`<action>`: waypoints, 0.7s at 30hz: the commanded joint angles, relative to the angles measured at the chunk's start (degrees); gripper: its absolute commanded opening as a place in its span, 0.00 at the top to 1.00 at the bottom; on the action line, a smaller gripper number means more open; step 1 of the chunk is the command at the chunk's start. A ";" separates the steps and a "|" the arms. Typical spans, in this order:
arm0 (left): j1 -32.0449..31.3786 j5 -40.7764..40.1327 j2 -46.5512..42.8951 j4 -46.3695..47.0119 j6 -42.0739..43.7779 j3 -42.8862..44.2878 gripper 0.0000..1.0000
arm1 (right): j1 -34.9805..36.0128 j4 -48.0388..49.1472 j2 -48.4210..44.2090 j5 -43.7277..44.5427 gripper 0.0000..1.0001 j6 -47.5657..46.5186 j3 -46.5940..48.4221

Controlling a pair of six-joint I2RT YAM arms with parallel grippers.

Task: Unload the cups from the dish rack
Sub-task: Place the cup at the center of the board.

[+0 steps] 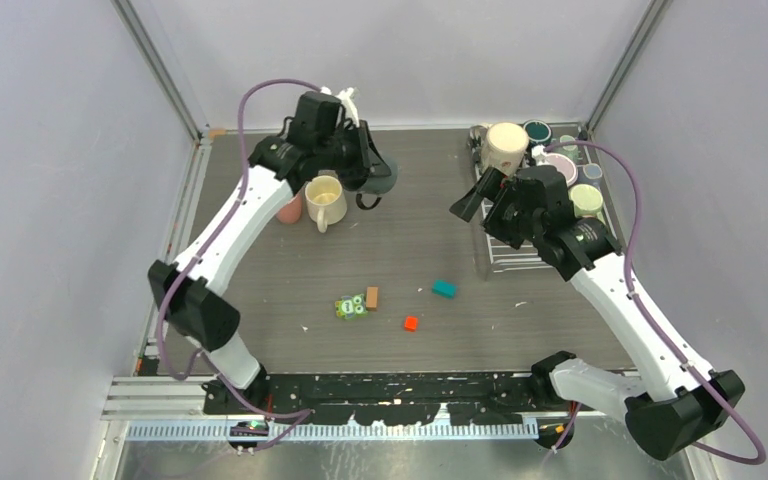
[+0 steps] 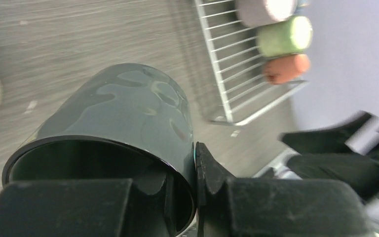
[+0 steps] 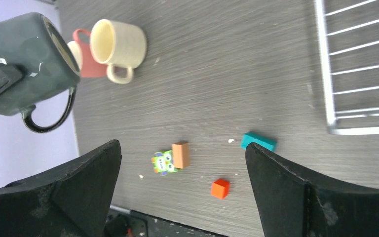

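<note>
My left gripper is shut on the wall of a dark teal cup, one finger inside the rim and one outside; the cup hangs above the far table. On the table beside it stand a cream cup and a pink cup. My right gripper stands wide open and empty at the left edge of the dish rack. In the rack are a cream cup, a dark teal one, a mauve one and a pale green one.
Small toy blocks lie mid-table: a teal one, a red one, a tan one and a green owl-faced one. Grey walls close in the table on the left, back and right.
</note>
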 commanded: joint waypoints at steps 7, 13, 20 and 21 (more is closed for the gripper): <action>-4.90 -22.02 19.62 -17.77 18.97 20.54 1.00 | -0.02 -7.99 -3.75 11.26 0.00 -2.47 4.19; -5.73 -28.07 30.44 -23.14 22.63 30.98 1.00 | -0.05 -9.99 -3.89 11.13 0.00 -2.60 5.86; -5.71 -29.96 37.32 -24.08 24.07 34.77 1.00 | 0.01 -12.21 -4.74 11.65 0.00 -3.38 6.87; -5.71 -29.97 37.96 -23.98 24.07 34.74 1.00 | -0.02 -12.35 -4.93 11.73 0.00 -3.35 6.89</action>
